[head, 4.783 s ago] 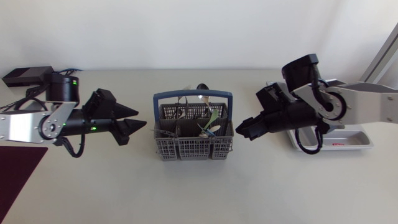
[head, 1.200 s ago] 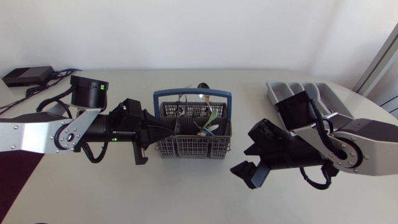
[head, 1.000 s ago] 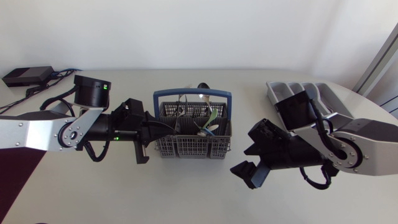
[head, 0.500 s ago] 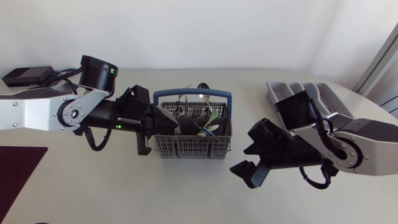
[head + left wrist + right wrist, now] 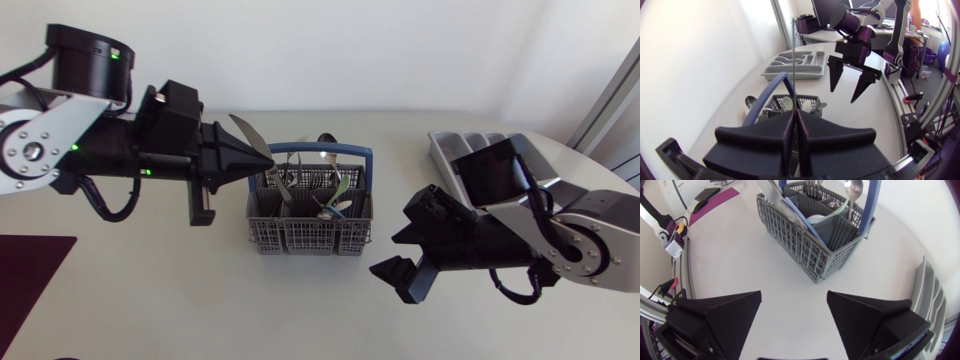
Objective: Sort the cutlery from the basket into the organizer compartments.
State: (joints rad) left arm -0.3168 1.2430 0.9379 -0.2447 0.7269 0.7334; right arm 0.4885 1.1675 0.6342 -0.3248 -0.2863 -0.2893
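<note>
Silver knife (image 5: 248, 133) clamped in left gripper (image 5: 262, 160), fingers closed flat on it, blade slanting up above the left rear corner of basket (image 5: 300, 238). Left wrist view gives the knife edge-on only, a thin line rising from the fingertips; head view shows the broad blade. Half a second back this gripper sat lower, at the basket's left rim; now raised, arm level, pointing right. Right gripper (image 5: 393, 258) wide open, holding nothing, now off the basket's right front corner, organizer (image 5: 452, 150) behind it.
</note>
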